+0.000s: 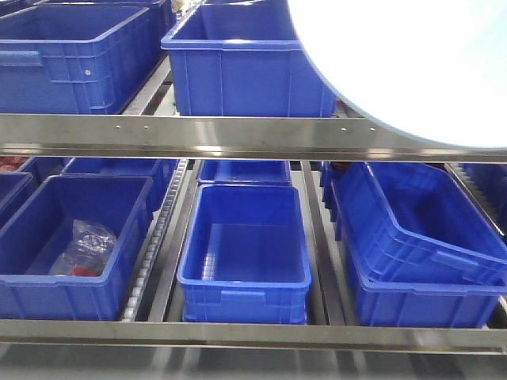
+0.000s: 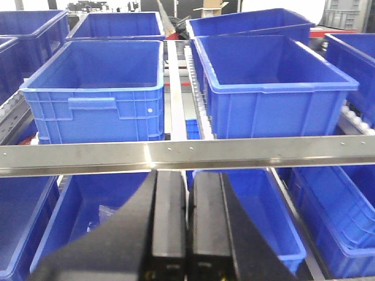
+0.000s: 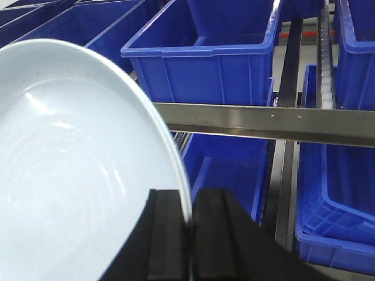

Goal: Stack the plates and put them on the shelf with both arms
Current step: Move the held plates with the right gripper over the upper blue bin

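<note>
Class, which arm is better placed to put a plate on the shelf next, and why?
Right. The right tool grips the plate by its rim, facing the shelf; the left tool is closed and empty.

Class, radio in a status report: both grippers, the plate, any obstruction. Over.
Left gripper shut, empty. Right gripper shut on plate rim. Shelf bar and bins close ahead.

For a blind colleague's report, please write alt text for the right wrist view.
The right gripper pinches the rim of a white plate that fills the left side. Behind it, a steel shelf bar crosses in front of blue bins.
</note>
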You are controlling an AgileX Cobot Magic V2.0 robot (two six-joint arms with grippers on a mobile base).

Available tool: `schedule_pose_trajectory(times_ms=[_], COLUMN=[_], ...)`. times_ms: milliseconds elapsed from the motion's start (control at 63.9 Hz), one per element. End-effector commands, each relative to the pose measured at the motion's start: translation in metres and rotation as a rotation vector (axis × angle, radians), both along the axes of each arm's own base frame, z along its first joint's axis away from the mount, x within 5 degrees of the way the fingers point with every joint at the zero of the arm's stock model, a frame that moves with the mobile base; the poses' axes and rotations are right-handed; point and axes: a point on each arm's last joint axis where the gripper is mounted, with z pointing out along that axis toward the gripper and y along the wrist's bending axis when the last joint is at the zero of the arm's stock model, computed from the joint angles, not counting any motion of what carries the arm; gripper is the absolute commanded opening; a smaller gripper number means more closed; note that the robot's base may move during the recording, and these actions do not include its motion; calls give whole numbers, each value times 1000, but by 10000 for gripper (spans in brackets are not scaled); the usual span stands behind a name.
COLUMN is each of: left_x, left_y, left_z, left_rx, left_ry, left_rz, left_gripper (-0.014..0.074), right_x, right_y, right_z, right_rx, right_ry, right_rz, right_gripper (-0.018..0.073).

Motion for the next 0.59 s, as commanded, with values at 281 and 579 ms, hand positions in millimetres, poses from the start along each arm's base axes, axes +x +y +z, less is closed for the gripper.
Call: schedule_pose_trajectory(times_ms=[281, 579], left_x=[1, 1], left_y=[1, 1], left_z=[16, 16], left_rx=[-24, -24], left_ry=[-96, -96], left_rz=[10, 10], left_gripper=[80, 80], right_x=[1, 1], right_y=[-2, -2], right_z=[20, 20], right_rx=[39, 39], right_ry=[-123, -122], right_rz=[-17, -17], right_gripper=[49, 49])
